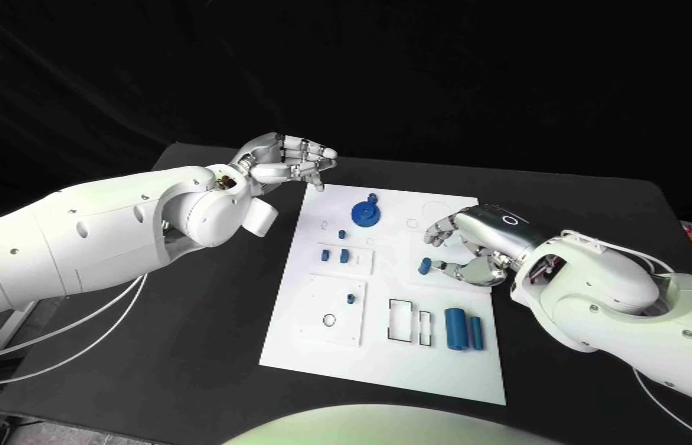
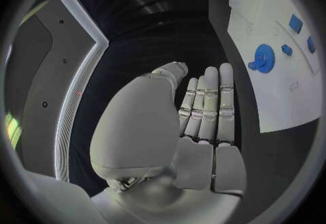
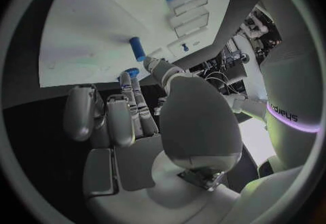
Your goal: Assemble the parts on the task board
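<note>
The white task board (image 1: pixel 378 365) lies mid-table. A blue gear (image 1: pixel 366 211) sits at its far end, with small blue parts (image 1: pixel 335 256) just nearer. Two blue cylinders (image 1: pixel 464 329) lie side by side near the board's right edge. My right hand (image 1: pixel 476 247) hangs over that edge, thumb and a finger part open near a small blue part (image 1: pixel 427 264). In the right wrist view a blue peg (image 3: pixel 138 48) rests on the board just past the fingertips (image 3: pixel 129 78), where a bit of blue shows. My left hand (image 1: pixel 289 160) hovers off the board's far left corner, fingers (image 2: pixel 207 110) straight, holding nothing.
Rectangular frames (image 1: pixel 408 322) and a square plate (image 1: pixel 335 310) sit on the near half of the board. Bare black table (image 1: pixel 188 355) spreads to the left of the board, and white cables (image 1: pixel 87 330) trail under my left arm.
</note>
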